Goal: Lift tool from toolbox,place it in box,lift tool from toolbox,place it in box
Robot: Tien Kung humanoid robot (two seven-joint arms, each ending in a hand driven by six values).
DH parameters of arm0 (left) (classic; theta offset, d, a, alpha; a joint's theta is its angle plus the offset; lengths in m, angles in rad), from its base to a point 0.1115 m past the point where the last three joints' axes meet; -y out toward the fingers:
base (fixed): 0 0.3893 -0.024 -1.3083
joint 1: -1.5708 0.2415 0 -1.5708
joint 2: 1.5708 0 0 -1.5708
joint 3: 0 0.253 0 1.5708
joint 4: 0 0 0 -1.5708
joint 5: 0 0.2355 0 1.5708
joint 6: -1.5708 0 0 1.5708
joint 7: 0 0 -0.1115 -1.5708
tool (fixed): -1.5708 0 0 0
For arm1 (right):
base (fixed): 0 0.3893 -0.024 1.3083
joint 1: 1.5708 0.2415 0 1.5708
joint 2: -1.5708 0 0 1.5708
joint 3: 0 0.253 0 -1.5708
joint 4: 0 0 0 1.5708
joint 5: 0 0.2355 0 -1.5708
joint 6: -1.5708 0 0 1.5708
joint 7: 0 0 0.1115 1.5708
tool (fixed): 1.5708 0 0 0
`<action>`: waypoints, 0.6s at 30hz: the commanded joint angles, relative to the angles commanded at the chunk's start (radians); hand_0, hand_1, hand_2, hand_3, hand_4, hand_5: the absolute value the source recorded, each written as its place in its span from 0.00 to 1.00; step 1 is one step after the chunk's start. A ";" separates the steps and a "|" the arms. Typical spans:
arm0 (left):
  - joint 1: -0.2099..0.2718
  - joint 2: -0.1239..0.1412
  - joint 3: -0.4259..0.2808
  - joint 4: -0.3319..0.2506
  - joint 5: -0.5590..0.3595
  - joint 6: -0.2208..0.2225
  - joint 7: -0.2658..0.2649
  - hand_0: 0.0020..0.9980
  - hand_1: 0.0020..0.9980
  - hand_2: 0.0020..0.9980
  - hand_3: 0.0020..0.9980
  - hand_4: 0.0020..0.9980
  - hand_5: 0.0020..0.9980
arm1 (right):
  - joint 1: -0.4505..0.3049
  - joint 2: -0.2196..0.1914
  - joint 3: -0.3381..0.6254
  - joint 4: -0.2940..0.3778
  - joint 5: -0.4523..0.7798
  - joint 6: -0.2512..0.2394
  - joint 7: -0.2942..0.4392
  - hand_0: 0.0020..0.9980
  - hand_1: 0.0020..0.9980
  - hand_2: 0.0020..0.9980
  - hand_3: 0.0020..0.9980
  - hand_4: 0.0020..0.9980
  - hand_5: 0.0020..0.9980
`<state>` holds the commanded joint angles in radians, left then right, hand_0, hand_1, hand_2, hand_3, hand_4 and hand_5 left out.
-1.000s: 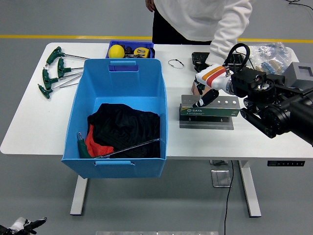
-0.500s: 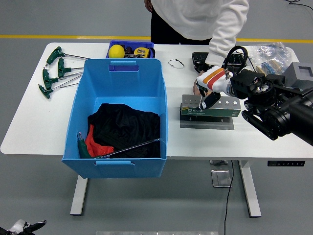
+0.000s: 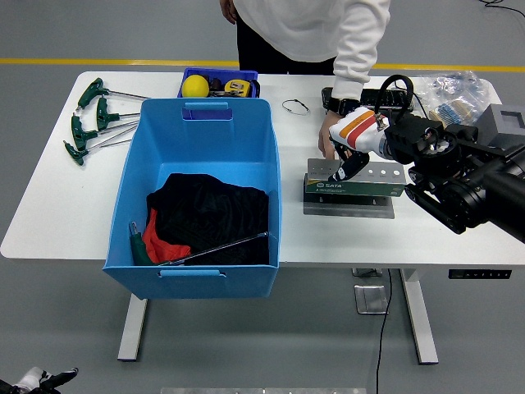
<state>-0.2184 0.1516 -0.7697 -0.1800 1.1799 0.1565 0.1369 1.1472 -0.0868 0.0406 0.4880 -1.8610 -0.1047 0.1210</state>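
Currently the lift step is in hand: right hand (image 3: pixel 345 161), fingers curled down, is set on the grey-green metal tool holder (image 3: pixel 353 183); whether a tool is gripped cannot be told. Left of the hand, the big blue plastic box (image 3: pixel 197 148) is waiting. A straight lift is needed next.

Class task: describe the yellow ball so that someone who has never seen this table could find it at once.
Start from the large blue bin. Just behind its far rim sits a small dark-blue tray. The yellow ball lies in the tray's left end, the only round, plain yellow thing there.
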 joint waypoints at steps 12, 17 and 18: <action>-0.003 0.001 0.002 0.000 -0.010 0.002 -0.002 0.54 0.48 0.65 0.68 0.73 0.70 | 0.006 -0.011 0.022 0.001 0.031 -0.061 0.034 0.07 0.03 0.08 0.10 0.90 0.64; -0.002 0.000 0.002 0.000 -0.018 0.004 -0.003 0.54 0.48 0.65 0.68 0.73 0.70 | 0.007 -0.024 0.047 0.003 0.076 -0.110 0.090 0.00 0.00 0.02 0.04 0.89 0.66; -0.002 0.000 0.002 0.000 -0.019 0.004 -0.003 0.54 0.48 0.65 0.68 0.73 0.70 | 0.007 -0.027 0.052 0.003 0.081 -0.119 0.099 0.00 0.00 0.02 0.04 0.89 0.66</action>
<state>-0.2204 0.1516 -0.7673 -0.1800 1.1614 0.1606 0.1338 1.1545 -0.1136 0.0924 0.4912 -1.7801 -0.2240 0.2199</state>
